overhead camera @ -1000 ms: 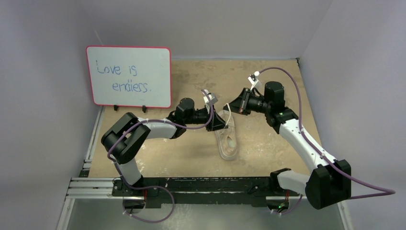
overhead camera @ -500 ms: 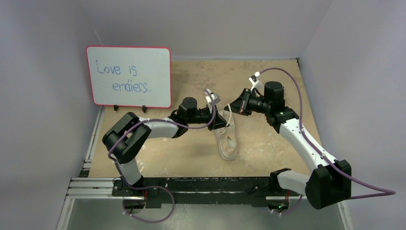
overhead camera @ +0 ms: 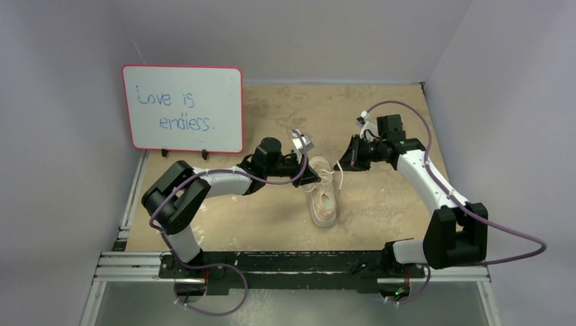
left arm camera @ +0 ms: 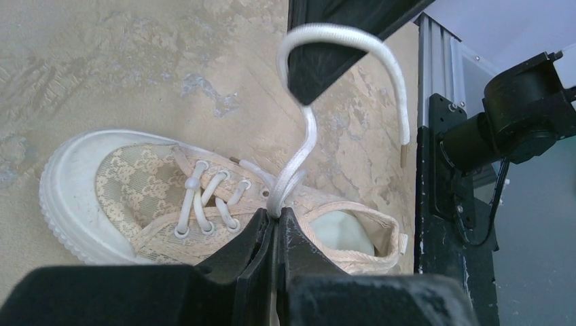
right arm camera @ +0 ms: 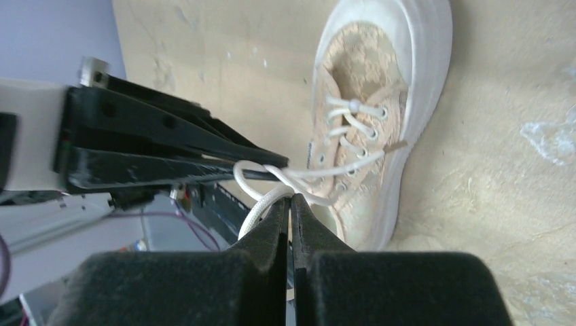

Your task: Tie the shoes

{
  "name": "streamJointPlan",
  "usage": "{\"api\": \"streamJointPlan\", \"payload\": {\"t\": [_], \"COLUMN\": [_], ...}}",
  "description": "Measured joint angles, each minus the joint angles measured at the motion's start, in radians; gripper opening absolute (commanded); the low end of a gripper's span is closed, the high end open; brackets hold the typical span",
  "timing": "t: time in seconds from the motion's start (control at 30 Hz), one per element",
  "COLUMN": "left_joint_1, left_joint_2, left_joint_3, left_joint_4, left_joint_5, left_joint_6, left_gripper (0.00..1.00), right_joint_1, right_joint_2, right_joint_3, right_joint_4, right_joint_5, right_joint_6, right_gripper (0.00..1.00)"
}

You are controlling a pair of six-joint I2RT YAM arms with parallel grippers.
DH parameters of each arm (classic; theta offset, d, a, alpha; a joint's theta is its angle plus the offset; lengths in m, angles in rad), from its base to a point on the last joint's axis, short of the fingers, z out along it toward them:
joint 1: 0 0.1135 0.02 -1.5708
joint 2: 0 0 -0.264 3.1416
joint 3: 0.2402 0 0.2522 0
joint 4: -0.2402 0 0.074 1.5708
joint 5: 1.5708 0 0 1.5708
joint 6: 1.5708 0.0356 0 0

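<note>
right fingers (overhead camera: 345, 157) have swung outward
they and the left fingers (left arm camera: 274, 229) each clench the laces (left arm camera: 306, 136) of the shoe (left arm camera: 129, 176), tightening the crossing.

Grey walls (overhead camera: 306, 34) — worn tan tabletop (overhead camera: 380, 204)

The right gripper (overhead camera: 343, 161) now sits lower and farther right than a second ago, apart from the left gripper (overhead camera: 312, 174), with its arm folded nearer its base. The white lace (overhead camera: 337, 174) stretches toward it, and the shoe (overhead camera: 325, 202) shows more fully.
</note>
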Motion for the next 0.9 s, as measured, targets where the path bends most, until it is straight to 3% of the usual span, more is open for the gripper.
{"api": "streamJointPlan", "payload": {"t": [0.17, 0.33, 0.47, 0.77, 0.9], "left_joint_1": [0.0, 0.0, 0.0, 0.0, 0.0], "left_joint_2": [-0.01, -0.01, -0.01, -0.01, -0.01], "left_joint_3": [0.0, 0.005, 0.012, 0.013, 0.013], "left_joint_4": [-0.007, -0.014, -0.014, -0.013, -0.013], "left_joint_5": [-0.001, -0.001, -0.001, -0.001, 0.0], "left_joint_6": [0.008, 0.008, 0.008, 0.006, 0.005], "left_gripper": [0.0, 0.0, 0.0, 0.0, 0.0], "right_joint_1": [-0.01, -0.01, -0.01, -0.011, -0.016], "right_joint_2": [0.088, 0.208, 0.247, 0.143, 0.07], "right_joint_3": [0.008, 0.072, 0.109, 0.177, 0.172], "right_joint_4": [-0.094, -0.162, -0.229, -0.309, -0.29], "right_joint_5": [-0.067, -0.064, 0.047, 0.5, 0.497], "right_joint_6": [-0.137, -0.245, -0.285, -0.319, -0.385], "right_gripper": [0.0, 0.34, 0.5, 0.51, 0.5]}}
